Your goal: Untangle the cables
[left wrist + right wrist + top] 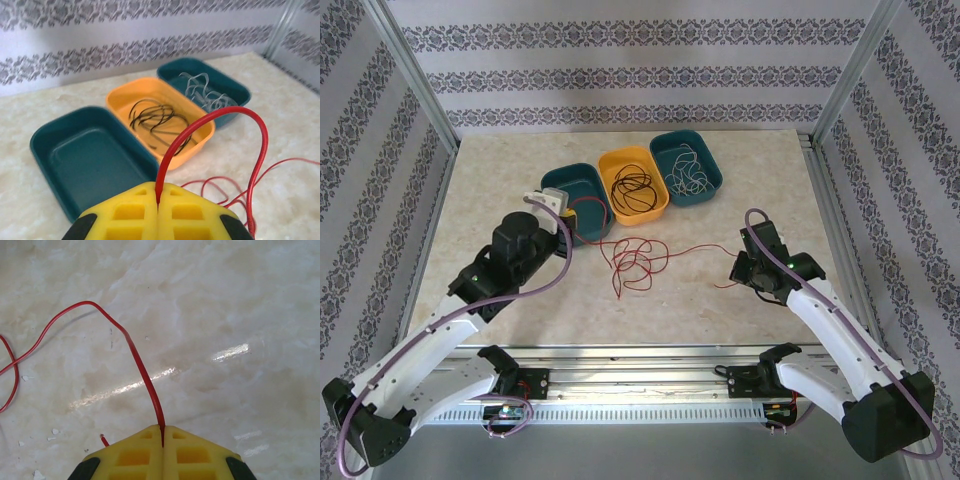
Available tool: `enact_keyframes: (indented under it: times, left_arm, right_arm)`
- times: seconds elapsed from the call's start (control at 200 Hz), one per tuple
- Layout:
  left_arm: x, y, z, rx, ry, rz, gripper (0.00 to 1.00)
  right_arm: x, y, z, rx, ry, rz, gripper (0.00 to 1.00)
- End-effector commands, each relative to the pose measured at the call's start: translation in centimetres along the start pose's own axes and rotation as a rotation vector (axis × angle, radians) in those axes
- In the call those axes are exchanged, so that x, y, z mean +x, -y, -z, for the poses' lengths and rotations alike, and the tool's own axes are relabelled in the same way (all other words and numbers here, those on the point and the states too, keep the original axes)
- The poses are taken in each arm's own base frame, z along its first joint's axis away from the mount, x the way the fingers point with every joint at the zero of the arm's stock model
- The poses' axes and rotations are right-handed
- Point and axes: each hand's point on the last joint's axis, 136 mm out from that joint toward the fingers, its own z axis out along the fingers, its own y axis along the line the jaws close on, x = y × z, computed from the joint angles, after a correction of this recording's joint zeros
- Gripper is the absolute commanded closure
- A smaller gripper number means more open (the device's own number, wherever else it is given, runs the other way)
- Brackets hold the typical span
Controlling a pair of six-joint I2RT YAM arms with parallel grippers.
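left gripper [159, 204] clamped on red cable [636, 262], right gripper [163, 439] clamped on it too; slack loops lie mid-worktop [500, 180] between them.

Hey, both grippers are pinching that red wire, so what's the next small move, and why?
Probably move the left gripper forward over the empty teal plastic tray. It and the right gripper are each shut on the thin red cable, whose loose loops lie alone on the table; the thin black cable is in the yellow tray, the white cable in the other teal tray.
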Motion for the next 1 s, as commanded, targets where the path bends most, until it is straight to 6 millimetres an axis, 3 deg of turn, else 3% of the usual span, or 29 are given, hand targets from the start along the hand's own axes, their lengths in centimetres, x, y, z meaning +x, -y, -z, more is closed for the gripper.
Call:
enact_keyframes:
  times: [0.0,0.25,0.53,0.844,0.994]
  left_arm:
    - [-4.4,1.3,1.6,0.082,0.143,-0.004,1.00]
    - [-6.5,-2.0,0.5,-0.089,0.185,-0.058,1.00]
    - [-6.0,-7.5,-4.4,-0.185,0.103,0.038,1.00]
    - [-2.5,-11.5,-10.4,-0.189,-0.130,0.151,1.00]
    - [-0.2,-12.3,-12.8,-0.181,-0.232,0.184,1.00]
  right_arm:
    - [-0.1,0.8,-0.2,0.028,0.011,-0.015,1.00]
    - [-0.3,0.3,-0.4,0.014,0.005,-0.012,1.00]
    - [-0.3,0.0,-0.3,-0.002,0.013,-0.018,1.00]
    - [-0.3,-0.1,-0.4,-0.011,0.013,-0.028,1.00]
    - [-0.6,-0.3,-0.4,-0.012,0.013,-0.026,1.00]
